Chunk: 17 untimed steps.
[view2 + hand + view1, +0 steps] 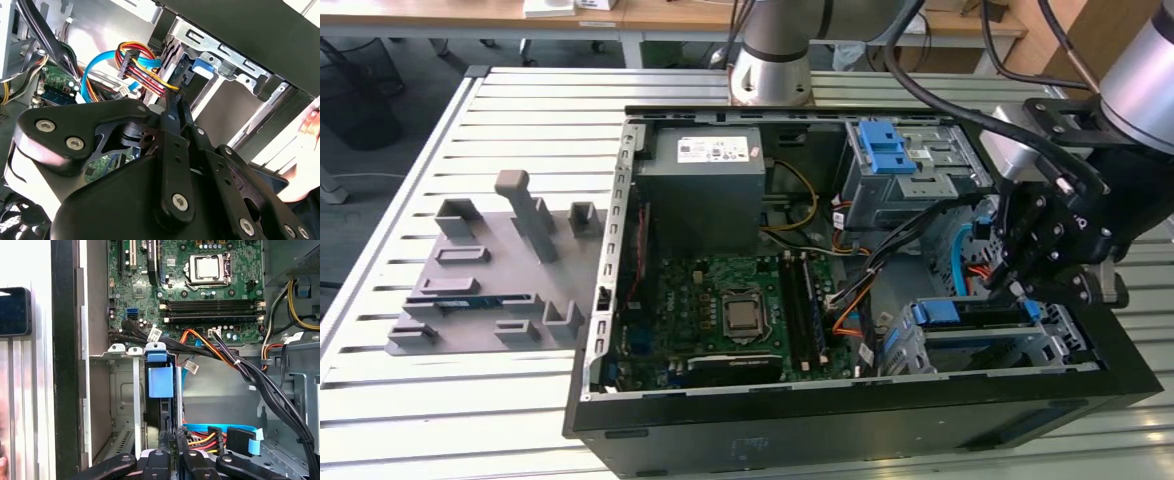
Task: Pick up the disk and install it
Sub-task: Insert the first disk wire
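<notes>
slatted metal desk [520, 400] carries everything, with a wooden table edge and dark floor behind it in the exterior view. largest item on it: open black computer case [854, 420], lying on its side, interior facing up. to the exterior view's left of the case, a grey fixture block [494, 280] with upright pegs and slots sits on the slats, well apart from my arm.

inside the case: grey power supply box [707, 190] with a white sticker at the far side; green motherboard [734, 310] [200, 285] with its silver processor socket in the middle; a metal drive cage [907, 175] with a blue latch piece on top at the far corner toward the exterior view's right; a second drive cage [987, 340] [125, 405] at the near corner on that side.

my hand [1014, 290] [172, 440] [179, 100] hangs over that near cage. fingers are drawn close together, nearly meeting, pinched on the edge of the disk [161, 385], which stands on edge in the cage slot, its blue bracket tab uppermost in the first wrist view. i cannot tell how deep it sits.

bundles of black, orange, yellow and red cables [225, 357] and a blue ribbon cable [100, 67] run just beside the cage. a person's hand [307, 150] shows outside the case wall in the second wrist view.
</notes>
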Each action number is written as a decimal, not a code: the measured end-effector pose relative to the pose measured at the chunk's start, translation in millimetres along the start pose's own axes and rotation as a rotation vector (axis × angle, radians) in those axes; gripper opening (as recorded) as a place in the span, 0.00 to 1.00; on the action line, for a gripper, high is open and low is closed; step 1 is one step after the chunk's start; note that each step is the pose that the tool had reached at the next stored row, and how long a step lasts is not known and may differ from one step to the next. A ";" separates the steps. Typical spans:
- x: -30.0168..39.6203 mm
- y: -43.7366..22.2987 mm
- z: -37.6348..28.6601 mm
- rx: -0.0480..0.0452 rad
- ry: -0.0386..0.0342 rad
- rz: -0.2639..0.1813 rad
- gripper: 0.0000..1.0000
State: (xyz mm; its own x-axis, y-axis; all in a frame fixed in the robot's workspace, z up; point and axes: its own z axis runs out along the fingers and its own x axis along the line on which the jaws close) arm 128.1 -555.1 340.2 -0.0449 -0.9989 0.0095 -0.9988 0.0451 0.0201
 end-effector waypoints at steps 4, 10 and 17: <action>0.4 -0.6 0.8 -0.0003 0.0003 0.000 0.16; 0.4 -0.9 2.8 -0.0013 0.0002 0.000 0.16; 0.4 -1.5 4.4 -0.0028 0.0003 0.001 0.16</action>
State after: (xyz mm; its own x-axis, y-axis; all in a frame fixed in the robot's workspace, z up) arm 129.5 -555.6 335.7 -0.0456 -0.9989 0.0098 -0.9987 0.0458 0.0229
